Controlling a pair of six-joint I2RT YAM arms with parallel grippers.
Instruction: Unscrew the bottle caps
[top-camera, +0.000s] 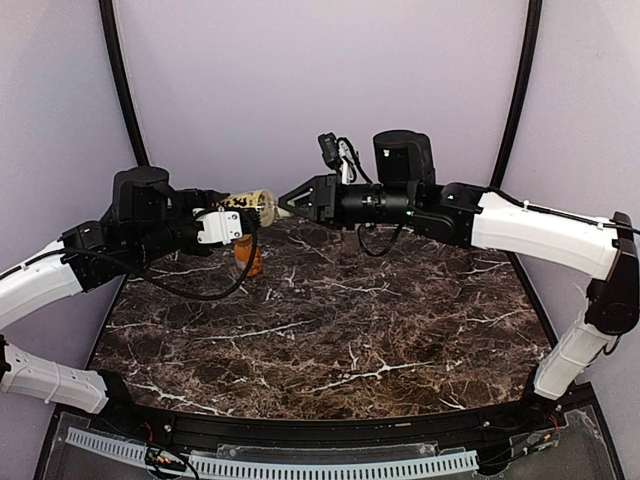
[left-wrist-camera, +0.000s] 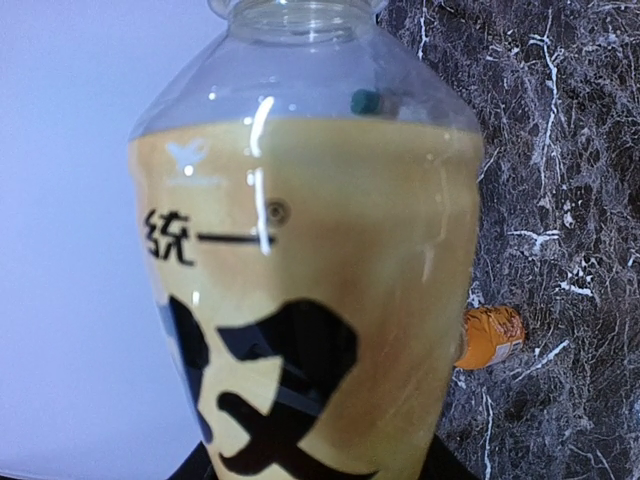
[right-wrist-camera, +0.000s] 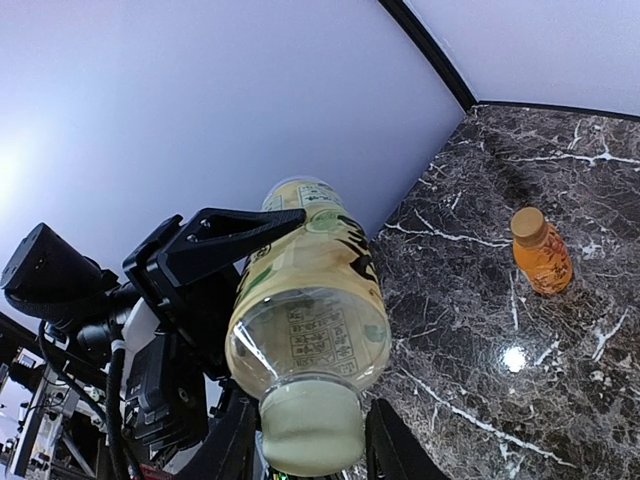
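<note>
Two end effectors meet on one bottle, held in the air above the back left part of the dark marbled surface (top-camera: 350, 340). Your left end effector (top-camera: 235, 215) is clenched around the body of the tall clear plastic bottle with the yellowish tea label (left-wrist-camera: 310, 280), keeping it roughly level with its neck pointing towards the right arm. Your right end effector (top-camera: 284, 206) comes in head-on from the other side. In the right wrist view its two black fingers (right-wrist-camera: 395, 450) sit one on each side of the round cream-white plastic cap (right-wrist-camera: 310, 425), still closing, so it is not yet grasping that cap. The cap is still on the neck. The squat orange juice bottle (right-wrist-camera: 541, 255) stands upright on the surface below the held bottle, well apart from both end effectors, its orange cap (right-wrist-camera: 527, 222) in place.
</note>
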